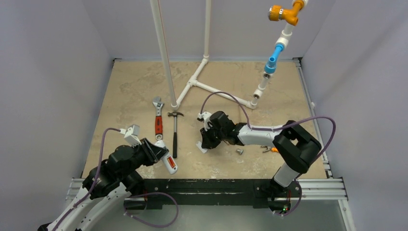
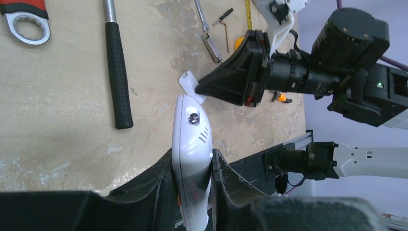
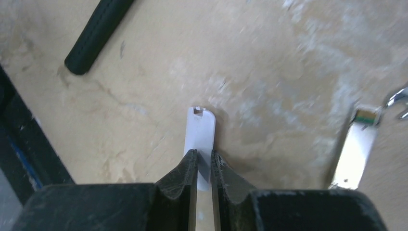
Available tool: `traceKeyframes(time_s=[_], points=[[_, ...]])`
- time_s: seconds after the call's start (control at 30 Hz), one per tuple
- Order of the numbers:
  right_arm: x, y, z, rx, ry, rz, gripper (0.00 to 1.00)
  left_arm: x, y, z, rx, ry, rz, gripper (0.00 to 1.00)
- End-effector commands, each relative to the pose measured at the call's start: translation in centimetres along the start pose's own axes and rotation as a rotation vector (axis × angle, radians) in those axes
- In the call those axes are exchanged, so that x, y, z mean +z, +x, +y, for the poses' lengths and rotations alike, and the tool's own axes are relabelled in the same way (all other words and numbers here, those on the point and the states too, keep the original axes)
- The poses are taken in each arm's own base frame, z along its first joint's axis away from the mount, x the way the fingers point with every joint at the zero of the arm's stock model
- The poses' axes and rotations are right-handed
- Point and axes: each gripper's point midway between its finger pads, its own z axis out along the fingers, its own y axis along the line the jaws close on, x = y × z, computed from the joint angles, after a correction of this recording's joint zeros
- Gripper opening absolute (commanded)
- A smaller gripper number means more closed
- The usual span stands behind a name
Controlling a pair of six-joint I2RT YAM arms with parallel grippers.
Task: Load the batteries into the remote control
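Left claw (image 2: 192, 161): closed on the remote control (image 2: 190, 139), one finger on each long side.
Remote control: held off the bench (image 1: 130, 91), one end just beside the near end of the hammer (image 1: 174, 137) handle. Its long axis runs crosswise to the claw, slanted against the handle.
Batteries (image 1: 170, 163): we see only an orange-red patch on the remote's upper face. We judge it is a cell seated in the recess, but we cannot tell how many there are.
Right claw (image 3: 203, 161): narrow, pinching a small white cover plate (image 3: 199, 127) by one end, so that the plate's length continues the line of the fingers.
Cover plate: on the right side of the hammer handle, low over the bench. We cannot tell if it touches.
Deciding relation: the plate is near that end of the remote but apart from it, with the hammer's near end about between them.
Nearer arm: the right one already has the plate, so we judge the left only needs to present the recess.
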Motion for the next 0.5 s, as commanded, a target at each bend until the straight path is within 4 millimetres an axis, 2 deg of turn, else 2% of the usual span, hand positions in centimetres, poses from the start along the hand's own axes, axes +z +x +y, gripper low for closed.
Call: traceKeyframes(time_s=[0.0,0.1,0.17,0.2,0.23,0.27,0.47], points=[[-1.8,8.6,0.5,0.084,0.054,0.210,0.12,0.1,-0.5,-1.6,-0.033,0.067,-0.014,0.00],[-3.0,10.3,1.4,0.106,0.070,0.211,0.15,-0.1,-0.4,-1.5,-0.039,0.072,-0.014,0.00],[-3.6,10.8,1.7,0.125,0.080,0.191,0.24,-0.1,-0.3,-1.5,-0.042,0.077,-0.016,0.00],[-3.8,10.7,1.9,0.135,0.081,0.175,0.34,-0.1,-0.3,-1.5,-0.043,0.078,-0.015,0.00],[-3.9,10.5,2.0,0.142,0.081,0.157,0.44,-0.2,-0.3,-1.5,-0.043,0.082,-0.016,0.00],[-4.1,10.1,2.1,0.150,0.085,0.140,0.48,-0.2,-0.2,-1.5,-0.040,0.081,-0.013,0.00],[-5.1,6.9,2.7,0.217,0.099,0.010,0.52,-0.6,-0.3,-1.7,-0.035,0.084,-0.007,0.00]])
